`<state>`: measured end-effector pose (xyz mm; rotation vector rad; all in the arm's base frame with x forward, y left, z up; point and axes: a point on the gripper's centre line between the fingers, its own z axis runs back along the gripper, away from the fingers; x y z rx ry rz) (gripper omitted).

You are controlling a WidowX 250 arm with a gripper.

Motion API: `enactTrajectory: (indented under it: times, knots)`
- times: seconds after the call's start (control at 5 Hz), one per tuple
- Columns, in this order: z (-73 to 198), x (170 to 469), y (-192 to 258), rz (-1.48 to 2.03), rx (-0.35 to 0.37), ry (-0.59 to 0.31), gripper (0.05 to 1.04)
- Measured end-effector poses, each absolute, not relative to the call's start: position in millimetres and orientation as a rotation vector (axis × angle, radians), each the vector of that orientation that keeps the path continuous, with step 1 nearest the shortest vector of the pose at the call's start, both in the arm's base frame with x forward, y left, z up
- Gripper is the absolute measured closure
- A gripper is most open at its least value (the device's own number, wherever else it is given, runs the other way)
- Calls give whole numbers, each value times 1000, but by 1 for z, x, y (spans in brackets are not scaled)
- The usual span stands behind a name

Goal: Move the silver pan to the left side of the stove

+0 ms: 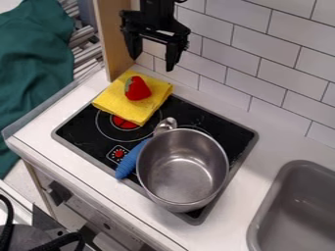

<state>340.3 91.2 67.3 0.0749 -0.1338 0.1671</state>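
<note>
Just below the open, empty hand (153,60), could ruck the yellow cloth (138,112) and topple the strawberry (138,89) by swinging low; farther below, on the stove (80,130), could lose the silver pan (181,171) through a shallow rim pinch.

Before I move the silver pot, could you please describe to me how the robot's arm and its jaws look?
The arm is black all over, with angular, blocky parts near its end. Below it, a dark horizontal bar carries the two jaws, which are also black: long, chunky pieces that get narrower toward their tips.
</note>
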Motion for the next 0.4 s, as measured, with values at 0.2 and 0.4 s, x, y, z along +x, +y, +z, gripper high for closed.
enactTrajectory:
  times: [0.2, 0.4]
  knots:
    - [55, 335, 90, 175, 67, -96, 75]
    - [50, 318, 79, 203, 67, -72, 75]
